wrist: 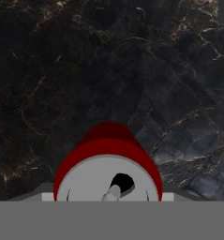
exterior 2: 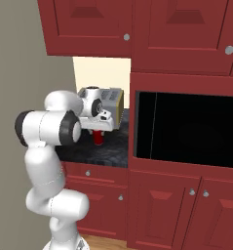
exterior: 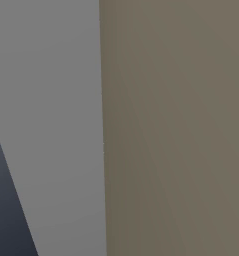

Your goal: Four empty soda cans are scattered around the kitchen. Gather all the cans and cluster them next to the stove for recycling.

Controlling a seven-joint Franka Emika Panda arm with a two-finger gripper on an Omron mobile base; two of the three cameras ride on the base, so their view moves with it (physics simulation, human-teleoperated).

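At centre-left of the right base view, the gripper [exterior 2: 99, 131] sits over a red can [exterior 2: 98, 138] upright on the black counter [exterior 2: 106, 151]; whether it pinches the can cannot be told. No readable writing.

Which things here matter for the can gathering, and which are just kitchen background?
For the job:
- red soda can, upright on the black counter
- tool directly above it

Background:
- toaster behind the arm
- black oven door
- red cabinets
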